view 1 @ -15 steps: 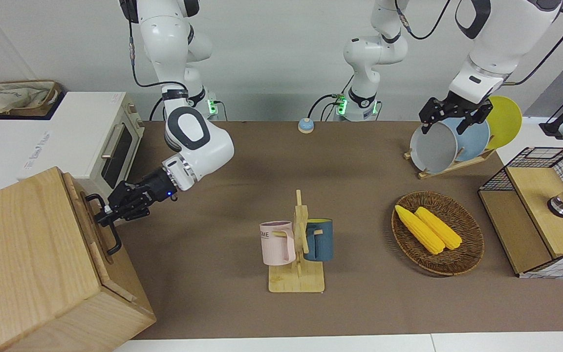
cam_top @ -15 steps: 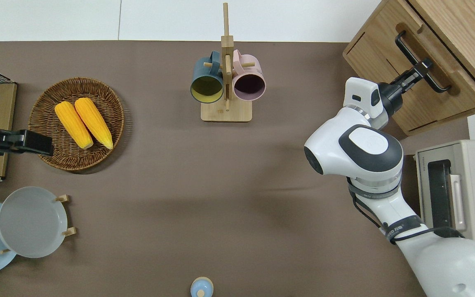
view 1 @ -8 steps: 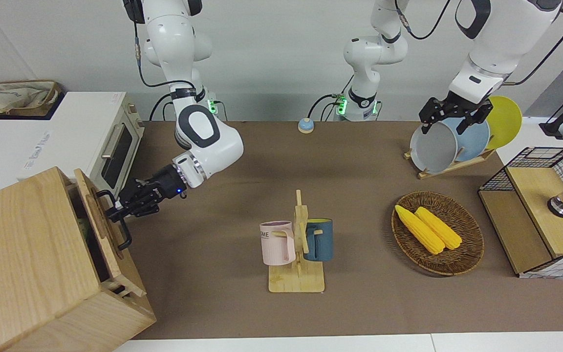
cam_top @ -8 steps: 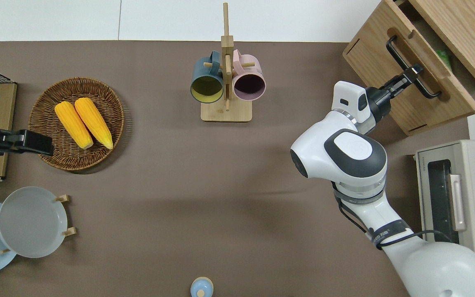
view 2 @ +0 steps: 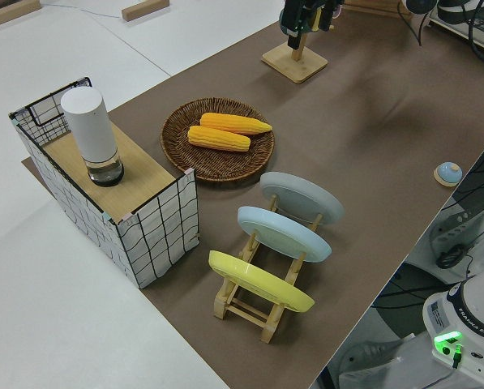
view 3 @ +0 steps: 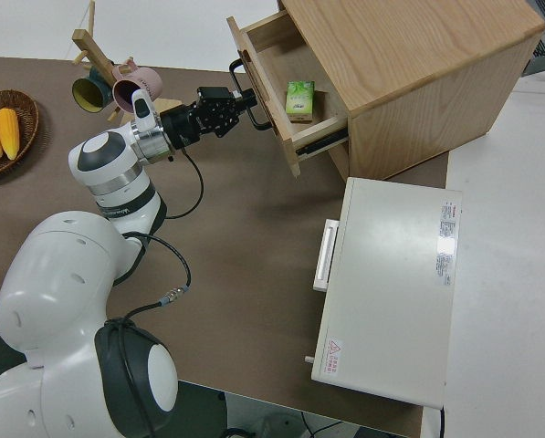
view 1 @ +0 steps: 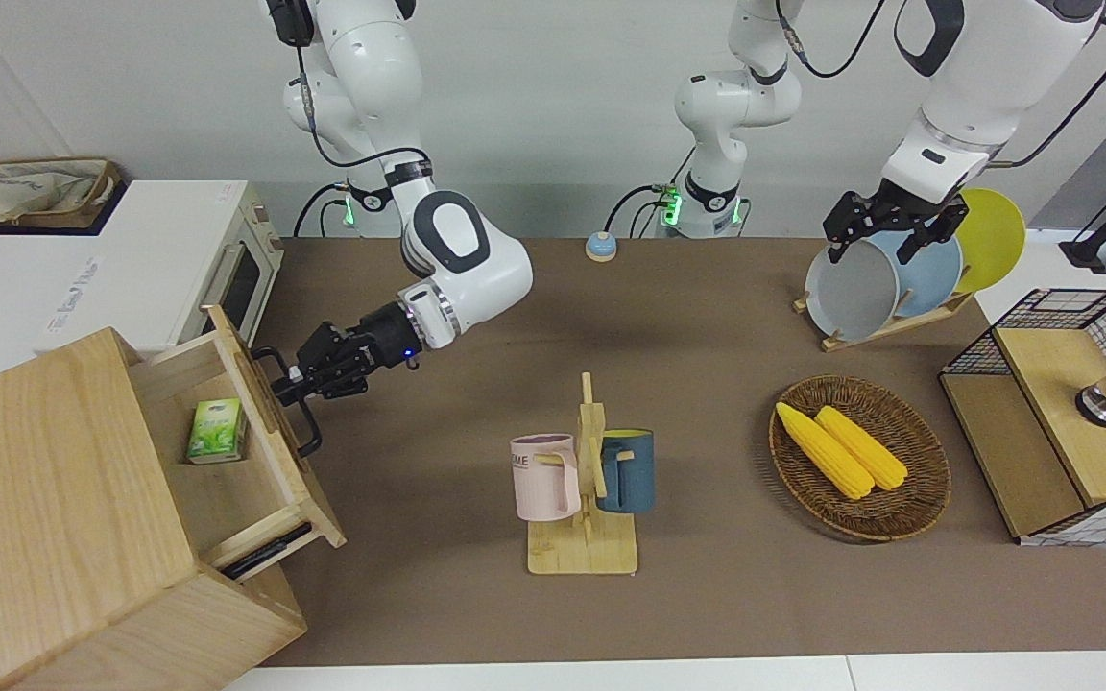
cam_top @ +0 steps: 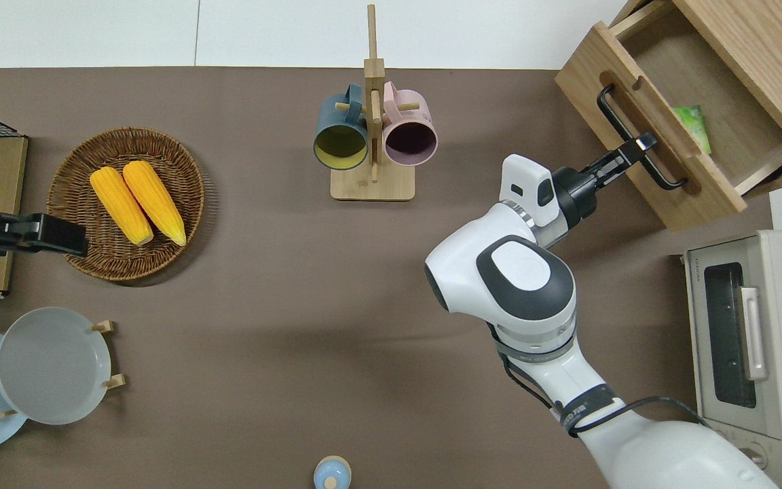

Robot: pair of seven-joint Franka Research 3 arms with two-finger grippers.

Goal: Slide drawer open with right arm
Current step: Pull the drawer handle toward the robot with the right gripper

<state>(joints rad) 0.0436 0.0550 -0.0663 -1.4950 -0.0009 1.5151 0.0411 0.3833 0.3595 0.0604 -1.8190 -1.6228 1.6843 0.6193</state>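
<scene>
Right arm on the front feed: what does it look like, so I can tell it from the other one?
The right arm is white and rounded, with dark grey oval joint patches, a silver wrist ring and a black cable along it. Its black right gripper shows a small blue light. The left arm is white too, parked; its black left gripper shows none.

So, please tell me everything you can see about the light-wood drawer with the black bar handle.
The light-wood drawer is pulled well out of its big light-wood cabinet, at the right arm's end of the table. It is wide and shallow. The right gripper is shut on its black bar handle. Inside lies one small green carton.
</scene>
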